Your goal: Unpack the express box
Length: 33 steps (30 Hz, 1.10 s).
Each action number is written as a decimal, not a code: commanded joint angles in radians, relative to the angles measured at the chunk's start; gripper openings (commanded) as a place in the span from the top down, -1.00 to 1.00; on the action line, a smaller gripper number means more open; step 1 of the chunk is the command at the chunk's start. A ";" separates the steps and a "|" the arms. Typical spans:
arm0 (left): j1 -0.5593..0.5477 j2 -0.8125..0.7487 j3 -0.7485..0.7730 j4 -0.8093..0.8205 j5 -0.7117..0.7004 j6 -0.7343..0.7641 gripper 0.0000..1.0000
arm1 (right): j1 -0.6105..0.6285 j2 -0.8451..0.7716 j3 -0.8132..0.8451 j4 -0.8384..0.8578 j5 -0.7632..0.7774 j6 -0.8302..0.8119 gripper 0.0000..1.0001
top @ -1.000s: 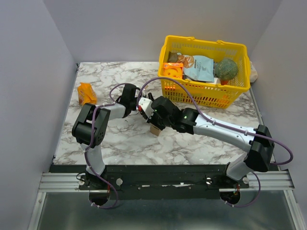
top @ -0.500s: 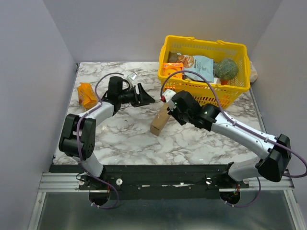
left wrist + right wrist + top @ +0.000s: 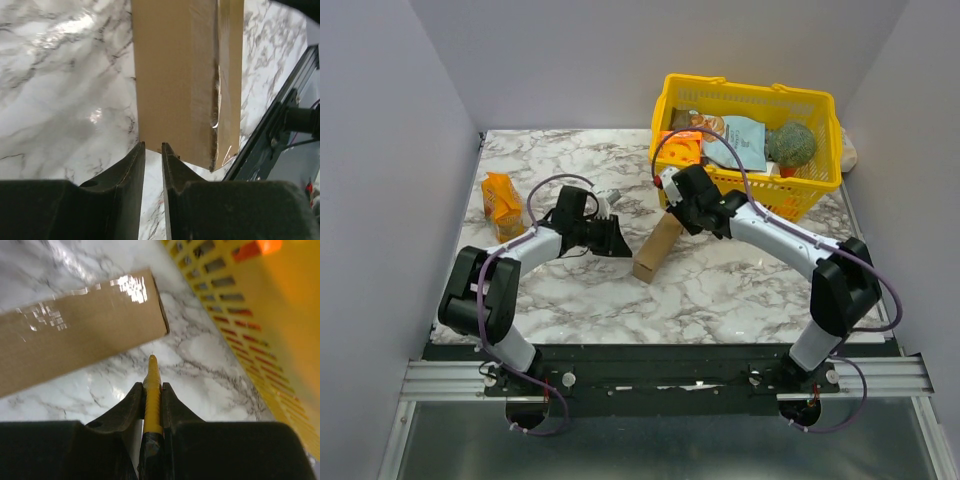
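The express box (image 3: 658, 248) is lying on the marble surface (image 3: 740, 290), approx. in the middle, between the two arms and near the yellow basket (image 3: 752, 205). It is long and narrow. A strip of clear tape (image 3: 218, 90) is seen along one long seam, w/ a wrinkle in it.

The left fingers (image 3: 127, 170) are almost clenched, w/ only a thin slit between them and nothing in it. Their tips are just beside the near end of the box; whether they touch it cannot be told. The right fingers (image 3: 129, 407) are clenched on a thin yellow tool (image 3: 152, 382), prob. a cutter. Its tip is pointed near a box corner and is not touching it.

Handling, as judged: the box is prob. light and easily pushed or turned on the smooth marble, so it should be held down while the tape is cut. The cardboard is stiff at edges and corners, but the walls may be dented if squeezed hard. The tape is glossy, i.e. slippery. A hold is best taken across the narrow width, near one end, on bare cardboard and away from the seam.
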 commanded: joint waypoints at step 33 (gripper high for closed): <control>-0.043 -0.223 0.283 -0.492 -0.123 0.503 -0.97 | 0.079 -0.104 0.216 0.053 -0.064 0.042 0.99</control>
